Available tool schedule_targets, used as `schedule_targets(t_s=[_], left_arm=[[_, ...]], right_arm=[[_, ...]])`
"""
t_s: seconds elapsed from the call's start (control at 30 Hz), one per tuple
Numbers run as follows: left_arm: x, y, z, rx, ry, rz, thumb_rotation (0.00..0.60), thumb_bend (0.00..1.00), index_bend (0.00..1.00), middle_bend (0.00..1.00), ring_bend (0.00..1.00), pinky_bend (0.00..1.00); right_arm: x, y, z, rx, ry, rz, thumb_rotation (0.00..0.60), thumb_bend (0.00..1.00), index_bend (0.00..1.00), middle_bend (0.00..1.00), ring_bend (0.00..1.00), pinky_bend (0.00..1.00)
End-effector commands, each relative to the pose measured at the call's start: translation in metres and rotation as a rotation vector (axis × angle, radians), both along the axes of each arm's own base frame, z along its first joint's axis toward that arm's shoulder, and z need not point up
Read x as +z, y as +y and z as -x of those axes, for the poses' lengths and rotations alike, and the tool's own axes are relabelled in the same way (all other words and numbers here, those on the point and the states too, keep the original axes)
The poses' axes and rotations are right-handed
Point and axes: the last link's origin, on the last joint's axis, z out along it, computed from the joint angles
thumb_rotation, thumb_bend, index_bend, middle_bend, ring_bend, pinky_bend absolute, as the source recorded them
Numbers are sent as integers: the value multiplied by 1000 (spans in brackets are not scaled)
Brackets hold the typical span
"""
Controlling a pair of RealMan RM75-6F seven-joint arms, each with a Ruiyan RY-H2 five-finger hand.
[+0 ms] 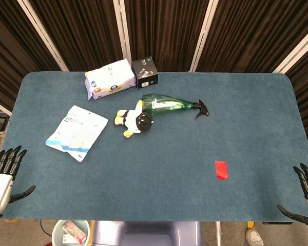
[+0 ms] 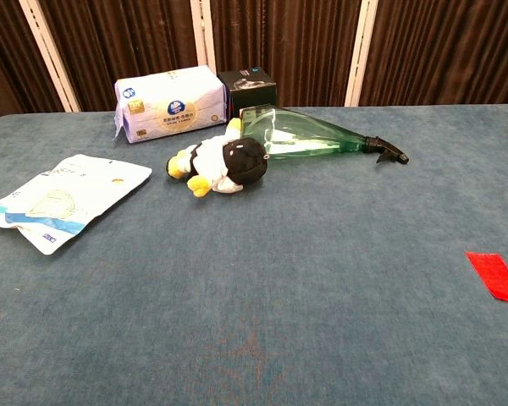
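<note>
My left hand (image 1: 4, 177) hangs at the table's near left corner, fingers spread, holding nothing. At the near right corner my right hand (image 1: 307, 193) is likewise spread and empty. Neither hand shows in the chest view. A plush penguin (image 1: 134, 120) (image 2: 221, 162) lies on its side mid-table, touching a green spray bottle (image 1: 169, 104) (image 2: 309, 138) that lies flat with its black nozzle pointing right. A flat white pouch (image 1: 77, 131) (image 2: 57, 200) lies left of the penguin and is the thing nearest my left hand. A red marker patch (image 1: 221, 169) (image 2: 494, 275) is nearest my right hand.
A white tissue pack (image 1: 109, 78) (image 2: 168, 101) and a small black box (image 1: 145, 72) (image 2: 248, 85) sit at the back edge of the blue-carpeted table (image 1: 159, 195). Dark curtains hang behind. A bin (image 1: 71, 233) stands on the floor below the near edge.
</note>
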Motion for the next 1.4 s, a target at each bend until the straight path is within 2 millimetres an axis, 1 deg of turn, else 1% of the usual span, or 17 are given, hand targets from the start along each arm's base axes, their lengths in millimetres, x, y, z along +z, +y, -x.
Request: schedule_targets(t_s=[0.03, 0.17, 0.23, 0.33, 0.43, 0.5, 0.53, 0.6, 0.63, 0.7, 0.87, 1.03, 1.1, 1.13, 1.2, 1.3, 1.4], left_arm=[[-2, 1, 0, -25, -33, -1, 600, 29, 0, 0, 0, 0], [-4, 3, 1, -32, -33, -3, 600, 29, 0, 0, 0, 0], [-6, 4, 0, -38, -27, -1, 600, 28, 0, 0, 0, 0], [-7, 2, -2, -48, -26, 6, 600, 29, 0, 0, 0, 0], [-8, 0, -4, -51, -27, 25, 600, 28, 0, 0, 0, 0], [-8, 0, -5, -56, -21, 20, 600, 28, 0, 0, 0, 0], [-8, 0, -6, -60, -19, 20, 600, 29, 0, 0, 0, 0], [-10, 0, -7, -64, -15, 27, 600, 29, 0, 0, 0, 0], [-12, 0, -6, -59, -2, 43, 600, 28, 0, 0, 0, 0], [-13, 1, -6, -49, 6, 52, 600, 28, 0, 0, 0, 0], [-17, 5, -5, -28, 23, 67, 600, 29, 0, 0, 0, 0], [-20, 7, -5, -9, 36, 84, 600, 31, 0, 0, 0, 0], [-20, 7, -5, -5, 46, 82, 600, 33, 0, 0, 0, 0], [-20, 8, -5, -4, 51, 79, 600, 33, 0, 0, 0, 0], [-21, 8, -6, -6, 53, 78, 600, 33, 0, 0, 0, 0], [-23, 9, -6, -8, 56, 81, 600, 33, 0, 0, 0, 0], [-23, 10, -6, -11, 47, 74, 600, 32, 0, 0, 0, 0]], right_arm=[[1, 0, 0, 4, 4, 9, 600, 44, 74, 0, 0, 0], [2, 0, 0, 7, -1, 20, 600, 49, 100, 0, 0, 0], [1, 1, 0, 7, 4, 19, 600, 70, 109, 0, 0, 0], [-6, 2, 1, 0, 2, -18, 600, 100, 147, 0, 0, 0], [-21, -5, -2, 22, -14, -49, 600, 137, 276, 0, 0, 0], [-35, -13, -6, 52, -41, -16, 600, 216, 414, 0, 0, 0], [-42, -17, -7, 62, -64, 20, 600, 242, 454, 0, 0, 0], [-59, -23, -8, 68, -82, 73, 600, 254, 508, 0, 0, 0], [-73, -28, -5, 62, -65, 79, 600, 254, 523, 0, 0, 0], [-87, -35, -1, 53, -52, 84, 600, 254, 556, 3, 0, 0], [-116, -48, 10, 8, -15, 72, 600, 254, 562, 13, 0, 0], [-140, -57, 13, -12, 16, 20, 600, 254, 559, 12, 0, 0], [-151, -58, 13, -14, 28, -8, 600, 254, 557, 11, 0, 0], [-159, -58, 11, -13, 26, -31, 600, 254, 557, 11, 0, 0], [-168, -57, 7, -2, 28, -49, 600, 270, 557, 13, 0, 0], [-178, -54, 0, 18, 31, -57, 600, 294, 554, 13, 0, 0], [-184, -52, -5, 24, 28, -58, 600, 295, 541, 5, 0, 0]])
